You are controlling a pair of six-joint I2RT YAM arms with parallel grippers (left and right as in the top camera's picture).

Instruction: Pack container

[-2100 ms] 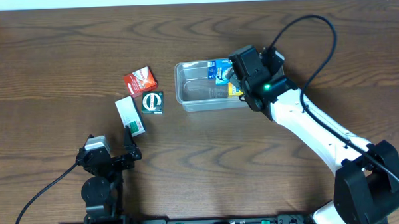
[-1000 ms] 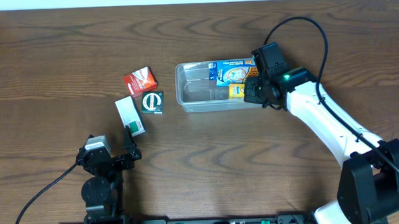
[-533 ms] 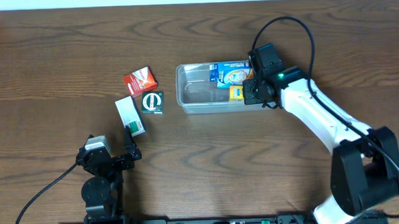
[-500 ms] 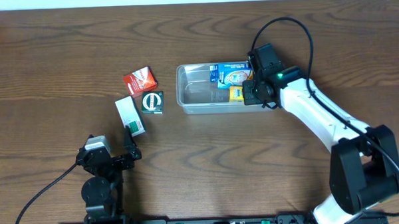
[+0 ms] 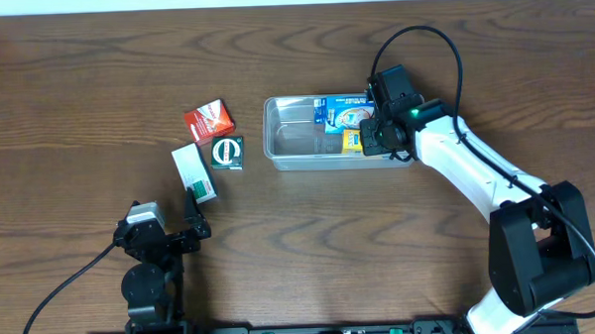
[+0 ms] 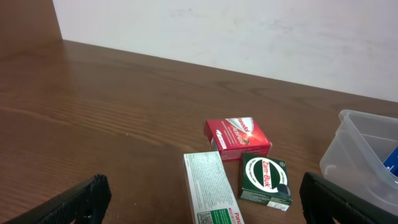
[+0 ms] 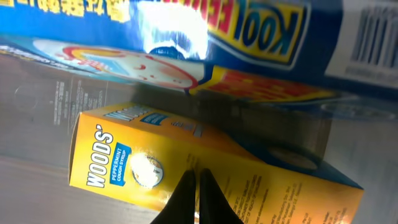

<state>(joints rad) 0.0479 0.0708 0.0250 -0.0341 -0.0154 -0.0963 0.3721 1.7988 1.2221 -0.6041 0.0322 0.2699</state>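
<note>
The clear rectangular plastic tub [image 5: 289,138] sits toward the far edge of the wooden counter [image 5: 76,76], a little right of its middle. Its right-hand end holds two packs: a blue cardboard box [image 5: 341,109] along the far wall and a yellow cardboard box [image 5: 352,138] just beside it on the near side. The right gripper [image 5: 374,137] is down at that same end. In the wrist view its fingertips [image 7: 186,193] are pressed together with nothing between them, their tips against the yellow box's long face. That reads as a nudge to seat the box snugly beside the blue one rather than a grasp, which keeps the tub's left half free for more. Three packs wait on the counter to the left of the tub, apart from it: a red cardboard box [image 6: 237,138], a small dark green box [image 6: 266,178] just nearer than it, and a long white-and-green box [image 6: 210,186] close beside the green one. The left gripper [image 5: 194,218] rests toward the near edge, left of the middle. Its fingers [image 6: 81,198] are spread wide and empty, pointed at those three, probably so it can take them in turn. The yellow box reads "WOODS' PEPPERMINT COUGH SYRUP". The blue one shows "KOOL", part of "FEVER" and a barcode. The green one reads "Zam-Buk". The red box's lettering is too small to make out.
</note>
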